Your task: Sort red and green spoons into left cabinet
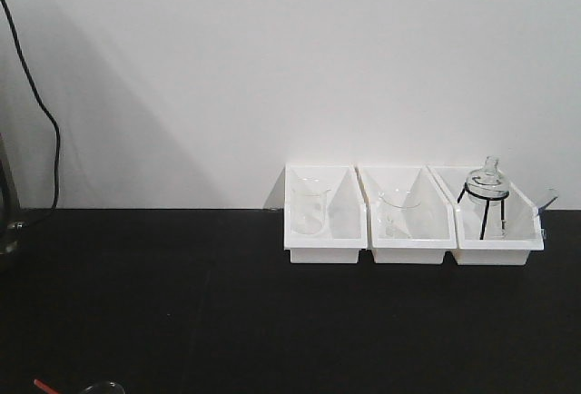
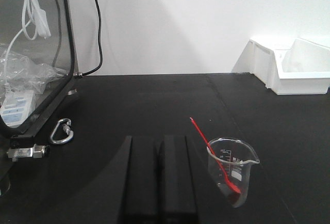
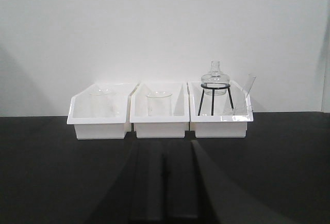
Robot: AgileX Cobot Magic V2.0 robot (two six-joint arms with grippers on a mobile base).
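The red spoon [image 2: 211, 149] stands slanted in a small glass beaker [image 2: 238, 180] on the black table, bowl down and handle tip pointing up-left. My left gripper [image 2: 159, 140] is shut and empty, just left of that beaker and apart from it. In the front view only the spoon's red tip [image 1: 43, 385] and the beaker's rim [image 1: 102, 387] peek in at the bottom left. My right gripper [image 3: 164, 149] is shut with nothing in it, facing the white bins. The green spoon is out of view.
Three white bins [image 1: 325, 247] stand in a row at the wall, two holding beakers and the right one [image 3: 220, 126] a flask on a black tripod [image 3: 215, 74]. A steel carabiner [image 2: 62, 131], the black-framed glass cabinet [image 2: 69, 53] and cables [image 2: 98, 28] lie to the left.
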